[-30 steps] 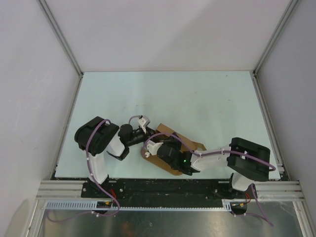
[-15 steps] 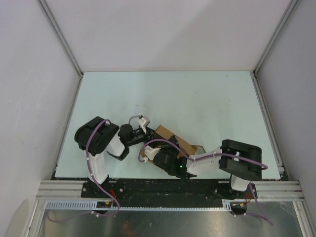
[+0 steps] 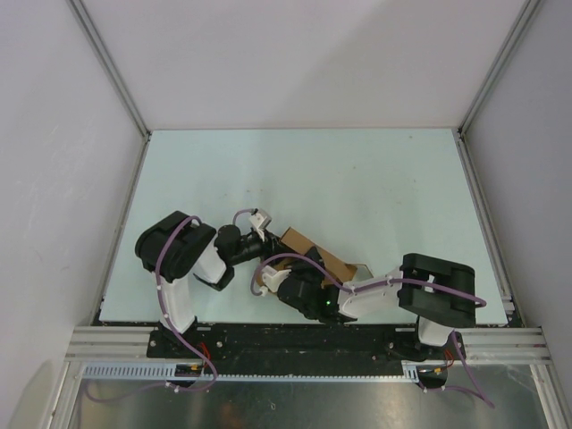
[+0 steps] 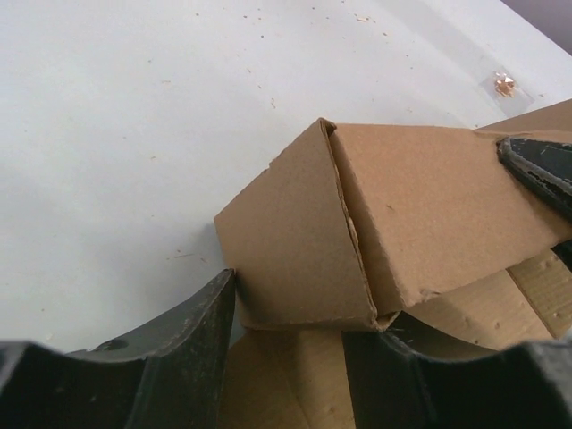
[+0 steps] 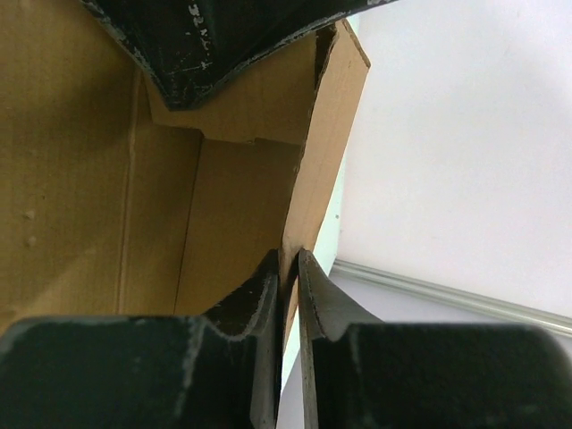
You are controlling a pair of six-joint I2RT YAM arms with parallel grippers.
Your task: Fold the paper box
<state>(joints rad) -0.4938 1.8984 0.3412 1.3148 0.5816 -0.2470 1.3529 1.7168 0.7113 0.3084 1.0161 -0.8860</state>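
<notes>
Paper box (image 3: 315,254), brown thin cardboard, part folded, sits at near edge of pale-green table (image 3: 384,179) btwn both arms. Left gripper (image 4: 290,299) straddles its folded end, grip unclear. Right gripper (image 5: 288,261) pinches a wall edge.

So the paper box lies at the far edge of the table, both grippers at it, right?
No: the top external view shows the paper box at the near edge of the table. The left gripper and right gripper are at it.
</notes>
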